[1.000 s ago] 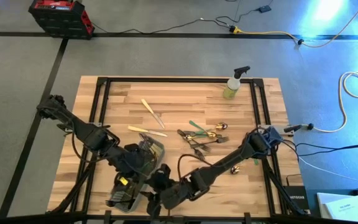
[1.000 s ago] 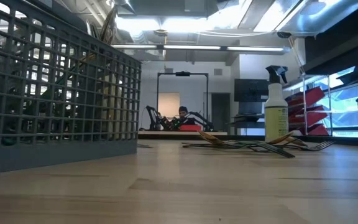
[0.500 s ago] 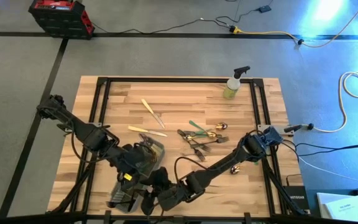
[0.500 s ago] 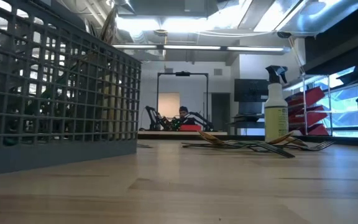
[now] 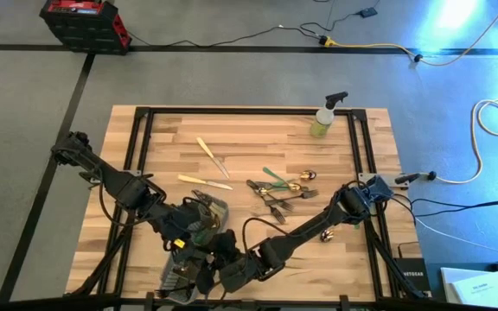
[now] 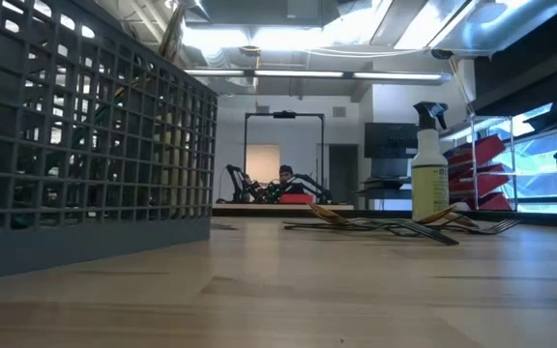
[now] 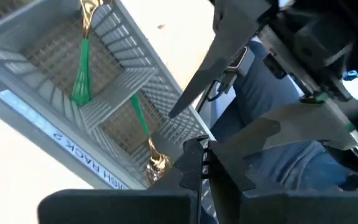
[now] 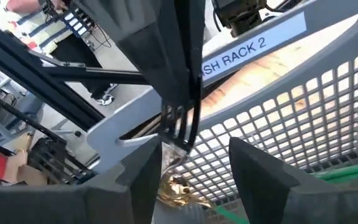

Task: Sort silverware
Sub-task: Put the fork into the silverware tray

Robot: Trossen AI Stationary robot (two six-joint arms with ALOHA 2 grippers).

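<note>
The grey mesh caddy (image 5: 182, 269) (image 6: 85, 164) is at the table's near edge. Inside it are green-handled, gold-headed pieces of silverware (image 7: 82, 68) (image 7: 143, 127). My left gripper (image 7: 199, 163) (image 5: 195, 235) is shut on a fork. My right gripper (image 8: 194, 180) (image 5: 221, 266) is right beside it with its fingers apart, and a gold head (image 8: 176, 186) shows between them. More silverware (image 5: 279, 190) lies in a loose pile on the table's middle. My left gripper pinches the fork between its two fingers, clear of the wall labelled "DISH RACK 2", slanting down from the table's left. The low view does not show whether the caddy's base rests on the table. Whether my right gripper touches the caddy I cannot tell.
Two cream-handled pieces (image 5: 213, 158) (image 5: 204, 180) lie left of the pile, and one piece (image 5: 327, 235) lies beside my right arm. A yellow-green spray bottle (image 5: 325, 117) (image 6: 429, 164) stands at the far right. Black rails frame the tabletop. A person shows far behind the table.
My left gripper has rolled about its own axis while staying in place, still shut on the fork, and the caddy has turned with it and shifted a little toward the near edge. My right gripper has also turned slightly beside it, its finger gap unchanged.
</note>
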